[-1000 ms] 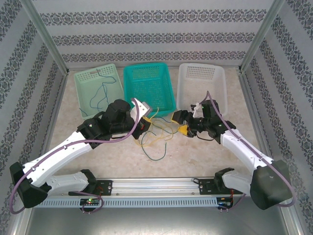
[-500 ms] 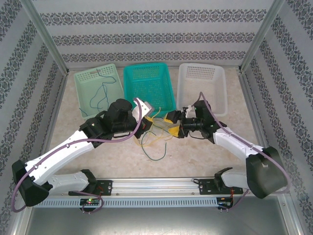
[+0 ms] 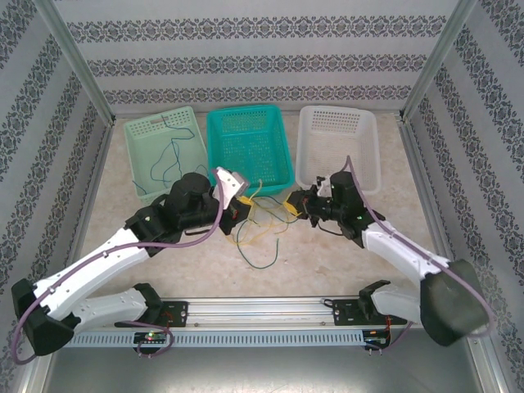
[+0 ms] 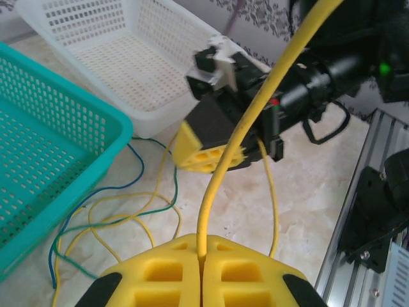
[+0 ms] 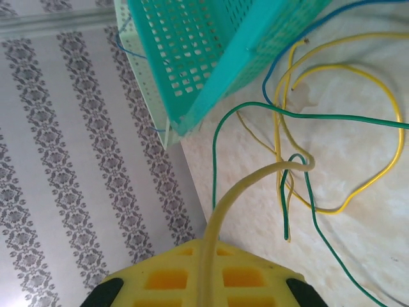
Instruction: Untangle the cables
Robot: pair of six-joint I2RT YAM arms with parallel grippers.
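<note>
Cables (image 3: 258, 233): thin yellow, green and blue strands in a loose tangle on the table (image 3: 344, 270), just off the near side of the teal basket (image 3: 250, 151). Yellow strand (image 4: 239, 134): clamped between the yellow pads (image 4: 160, 275) of the left jaws, which are pressed together on it; it rises from them and crosses in front of the right arm's wrist. Left arm (image 3: 123, 246): reaches in so that its jaws sit at the teal basket's near left corner. Right arm (image 3: 393, 250): its jaws sit off the teal basket's near right corner, likewise closed on a yellow strand (image 5: 249, 179), which hooks through a green strand (image 5: 319, 117) just beyond the pads. Whether both arms hold one and the same yellow strand cannot be told. Blue strand (image 5: 275, 70): runs out from beside the teal basket's wall. One green loop (image 3: 262, 260) lies on the table farthest from the teal basket, toward the arms' bases. Light green basket (image 3: 160, 123): touching the teal basket's left side, with a dark strand (image 3: 170, 157) inside. White basket (image 3: 337, 123): just right of the teal basket.
</note>
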